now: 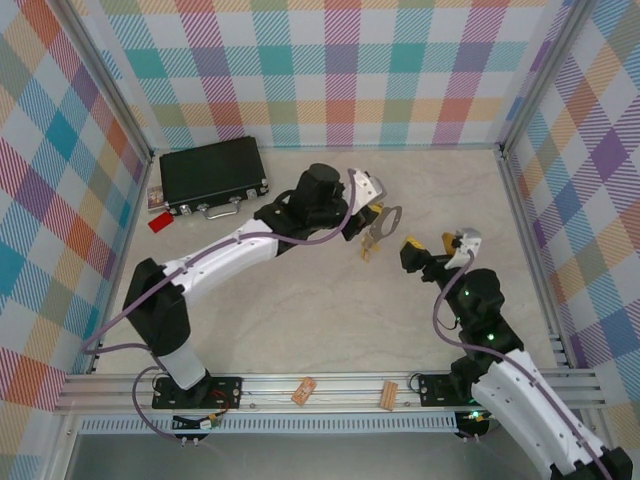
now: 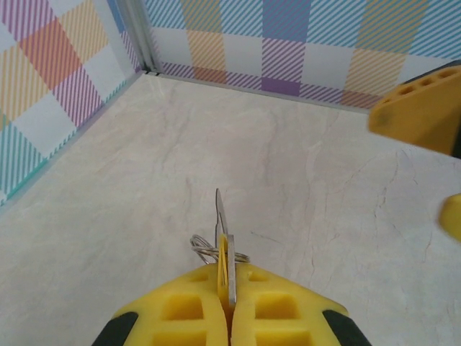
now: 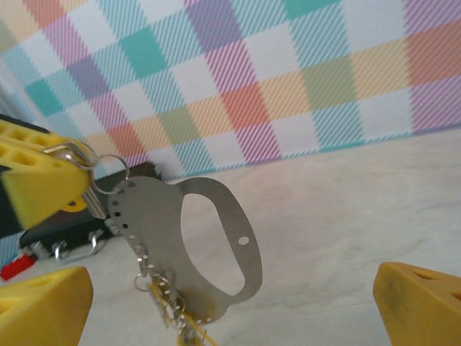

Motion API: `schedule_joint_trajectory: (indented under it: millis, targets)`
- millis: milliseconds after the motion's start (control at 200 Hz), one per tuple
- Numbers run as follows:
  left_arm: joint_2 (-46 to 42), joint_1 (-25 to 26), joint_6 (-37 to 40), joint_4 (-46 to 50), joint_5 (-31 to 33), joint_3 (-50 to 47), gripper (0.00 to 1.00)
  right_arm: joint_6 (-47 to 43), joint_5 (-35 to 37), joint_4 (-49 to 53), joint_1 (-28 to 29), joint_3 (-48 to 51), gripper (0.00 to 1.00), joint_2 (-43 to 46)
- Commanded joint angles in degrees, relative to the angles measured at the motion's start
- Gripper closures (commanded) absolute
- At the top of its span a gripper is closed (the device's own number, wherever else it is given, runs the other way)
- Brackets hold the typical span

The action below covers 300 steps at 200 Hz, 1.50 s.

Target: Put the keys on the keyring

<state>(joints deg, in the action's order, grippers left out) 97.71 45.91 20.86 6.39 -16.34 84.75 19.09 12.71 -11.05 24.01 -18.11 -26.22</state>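
above the middle of the table (image 1: 300, 320), left claw (image 1: 374, 208) pinching the grey keyring (image 3: 148, 216) by one end, held upright off the surface, small keys (image 1: 367, 250) dangling below it, right claw (image 1: 432, 243) spread wide just beside

Left arm (image 1: 230, 245) reached forward, right arm (image 1: 500, 370) bent beside it.
The left arm is stretched out and up to the right, with the left gripper (image 2: 227, 277) pressed tight on the keyring (image 3: 155, 216). The right arm is folded at the elbow; the right gripper (image 1: 432, 243) is spread wide, faced toward the left one.
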Motion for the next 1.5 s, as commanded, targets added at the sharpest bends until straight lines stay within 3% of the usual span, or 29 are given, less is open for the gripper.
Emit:
schedule_joint_trajectory:
  millis: [0, 245, 395, 1005, 1495]
  targets:
    - [3.39, 1.26, 0.01, 1.17, 0.51, 5.65, 1.00, 1.49, 7.35, 5.33, -0.19, 1.09, 0.01, 4.52]
    - [13.11, 5.02, 0.54, 4.37, 2.05, 17.63, 1.00, 1.38, 8.70, 4.94, -0.19, 1.68, 0.01, 4.86]
    - [16.39, 6.47, 1.87, 5.05, 2.65, 19.93, 1.00, 1.65, 10.29, 5.98, -0.19, 1.80, 0.01, 6.16]
    - [8.62, 6.47, 1.91, -1.72, 6.29, -1.83, 1.00, 2.34, 12.00, 3.62, -0.19, 3.83, 0.01, 6.36]
    - [5.34, 5.74, 6.47, 2.21, 15.61, -7.39, 1.00, 2.62, 10.93, 2.48, -0.20, 4.05, 0.01, 4.51]
